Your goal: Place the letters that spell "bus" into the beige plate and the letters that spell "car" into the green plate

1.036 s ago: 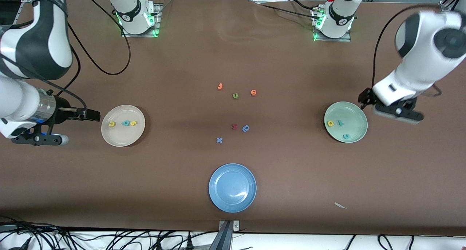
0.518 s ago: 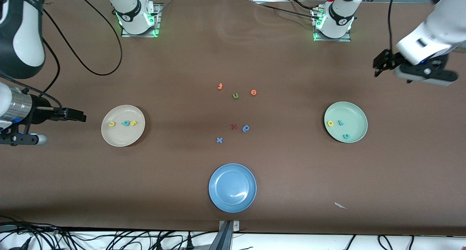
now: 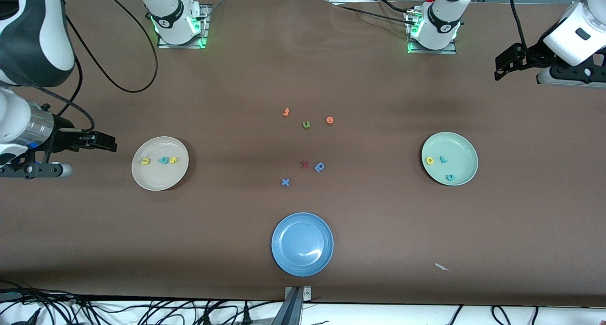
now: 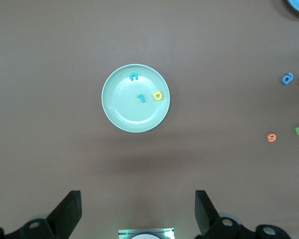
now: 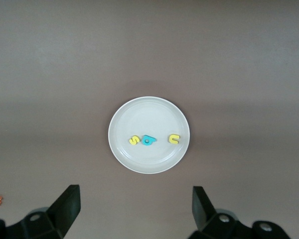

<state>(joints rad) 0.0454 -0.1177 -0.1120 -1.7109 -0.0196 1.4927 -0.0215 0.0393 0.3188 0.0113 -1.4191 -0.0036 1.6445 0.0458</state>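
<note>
hanging wide open and empty, left gripper (image 3: pixel 503 65) over bare table near its end's edge — green plate (image 3: pixel 461 147) nearer the camera, holding teal c (image 3: pixel 450 177), yellow a (image 3: pixel 429 160), light-blue r (image 3: pixel 443 159). right gripper (image 3: pixel 108 142), spread and empty too, just beside beige plate (image 3: pixel 154 176) — b (image 3: pixel 164 160), u (image 3: pixel 145 161), s (image 3: pixel 173 160) inside. seemingly nothing left to fetch; ample room between.

beige plate (image 3: pixel 160 179) cream | green plate (image 3: pixel 461 147) mint (pale) | blue plate (image 3: pixel 284 230) perhaps glossy

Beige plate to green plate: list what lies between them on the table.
Front view: between the beige plate and green plate lie a maroon letter and a blue rounded letter.
</note>
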